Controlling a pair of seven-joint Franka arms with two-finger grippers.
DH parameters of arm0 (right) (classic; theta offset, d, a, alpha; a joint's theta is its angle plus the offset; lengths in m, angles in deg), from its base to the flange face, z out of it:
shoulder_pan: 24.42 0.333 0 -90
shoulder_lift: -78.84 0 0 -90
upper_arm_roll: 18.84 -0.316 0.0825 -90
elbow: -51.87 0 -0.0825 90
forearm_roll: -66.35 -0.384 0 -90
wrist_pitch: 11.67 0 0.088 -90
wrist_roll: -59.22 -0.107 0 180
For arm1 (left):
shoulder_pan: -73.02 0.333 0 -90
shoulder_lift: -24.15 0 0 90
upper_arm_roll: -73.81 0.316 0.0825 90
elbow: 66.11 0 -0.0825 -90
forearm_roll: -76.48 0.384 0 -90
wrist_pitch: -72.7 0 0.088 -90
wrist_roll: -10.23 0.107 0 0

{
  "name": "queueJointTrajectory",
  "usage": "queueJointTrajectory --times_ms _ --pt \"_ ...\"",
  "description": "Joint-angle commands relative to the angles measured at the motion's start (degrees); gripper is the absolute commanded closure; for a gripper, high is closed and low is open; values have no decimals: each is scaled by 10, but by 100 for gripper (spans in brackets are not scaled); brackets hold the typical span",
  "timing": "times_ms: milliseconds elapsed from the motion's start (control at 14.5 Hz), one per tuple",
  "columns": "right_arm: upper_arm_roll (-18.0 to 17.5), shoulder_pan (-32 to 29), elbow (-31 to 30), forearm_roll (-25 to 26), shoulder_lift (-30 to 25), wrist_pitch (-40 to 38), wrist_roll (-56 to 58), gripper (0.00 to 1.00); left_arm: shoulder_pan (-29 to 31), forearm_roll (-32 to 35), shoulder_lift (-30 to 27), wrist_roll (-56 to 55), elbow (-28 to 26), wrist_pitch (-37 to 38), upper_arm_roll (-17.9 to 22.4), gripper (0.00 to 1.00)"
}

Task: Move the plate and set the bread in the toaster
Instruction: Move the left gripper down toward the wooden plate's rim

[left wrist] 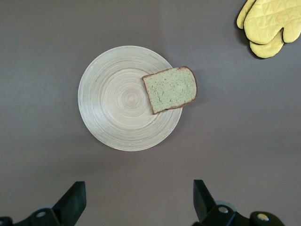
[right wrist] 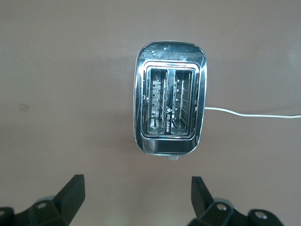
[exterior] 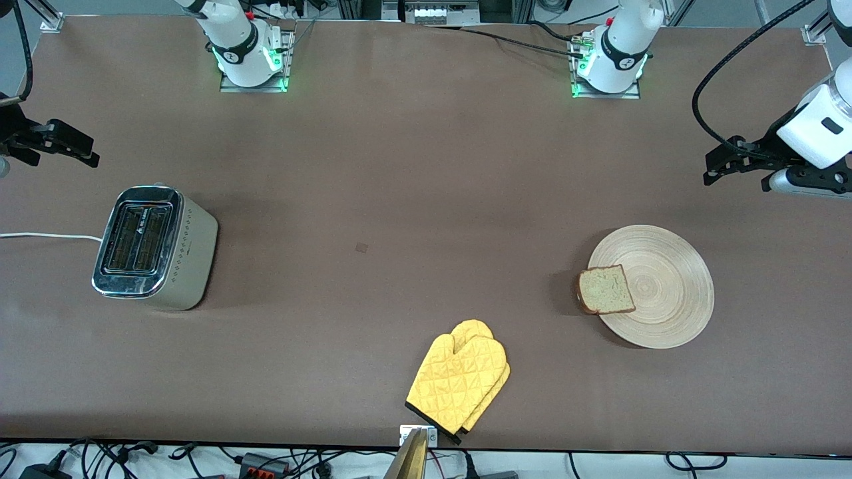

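Observation:
The pale wooden plate (exterior: pixel 669 286) lies toward the left arm's end of the table. The brown bread (exterior: pixel 606 290) rests half on its rim, on the side toward the right arm's end. My left gripper (exterior: pixel 719 161) hangs open and empty over bare table beside the plate; its wrist view shows the plate (left wrist: pixel 115 101) and bread (left wrist: pixel 170 89) past the gripper (left wrist: pixel 138 188). The chrome-topped toaster (exterior: pixel 154 247) stands at the right arm's end, both slots empty. My right gripper (exterior: pixel 83 150) hovers open beside it; in its wrist view the toaster (right wrist: pixel 170 106) lies ahead of the gripper (right wrist: pixel 138 183).
A pair of yellow oven mitts (exterior: pixel 459 382) lies near the table's front edge, between plate and toaster; the left wrist view shows the mitts (left wrist: pixel 270 23) too. The toaster's white cord (exterior: pixel 46 235) runs off the table's end. A small dark mark (exterior: pixel 361 247) sits mid-table.

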Motion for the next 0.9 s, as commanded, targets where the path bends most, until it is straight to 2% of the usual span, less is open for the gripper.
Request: queueJointTrajectory --times_ms 0,620,826 --pt "1 -3 16 0 5 -18 10 0 -4 -2 -3 -5 7 10 1 0" --pt "1 -3 19 1 4 -29 13 0 -2 -2 7 -3 7 20 9 0" --pt "1 -3 19 0 4 -29 13 0 36 -10 26 -1 7 50 9 0"
